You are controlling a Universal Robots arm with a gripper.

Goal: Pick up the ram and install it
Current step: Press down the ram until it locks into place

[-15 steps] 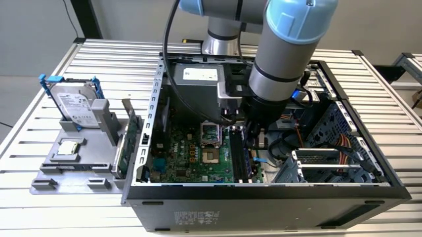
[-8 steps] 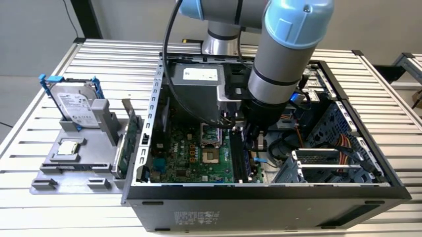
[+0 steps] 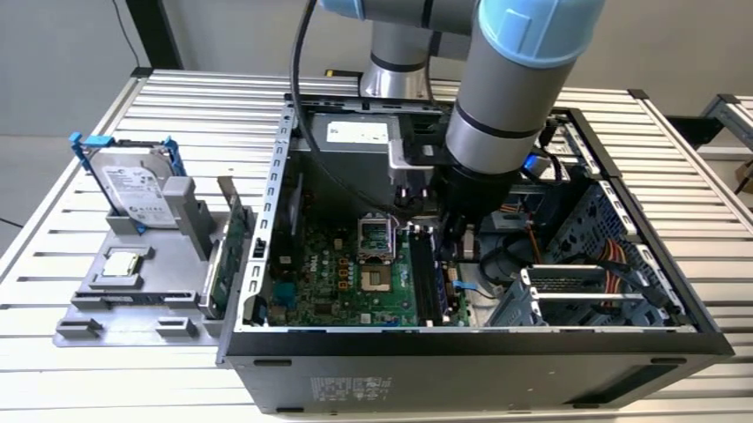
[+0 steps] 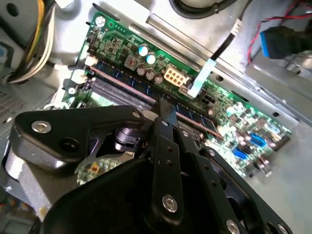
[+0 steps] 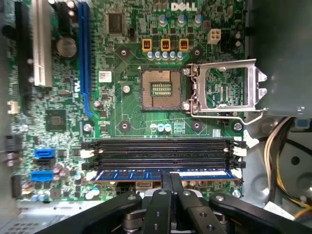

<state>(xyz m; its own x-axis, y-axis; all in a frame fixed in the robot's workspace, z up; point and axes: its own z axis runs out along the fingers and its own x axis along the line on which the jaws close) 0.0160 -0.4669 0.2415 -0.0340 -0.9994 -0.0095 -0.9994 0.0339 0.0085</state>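
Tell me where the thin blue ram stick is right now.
In the first wrist view, the thin blue ram stick lies along the motherboard's memory slots, beside two empty black slots, with the hand at its middle.

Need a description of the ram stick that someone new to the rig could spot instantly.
Look inside the open computer case at the green motherboard, below the bare CPU socket. A bank of long parallel memory slots runs there; the ram is the thin blue stick lying along the slot closest to the gripper. The neighbouring slots are black and hold no stick.
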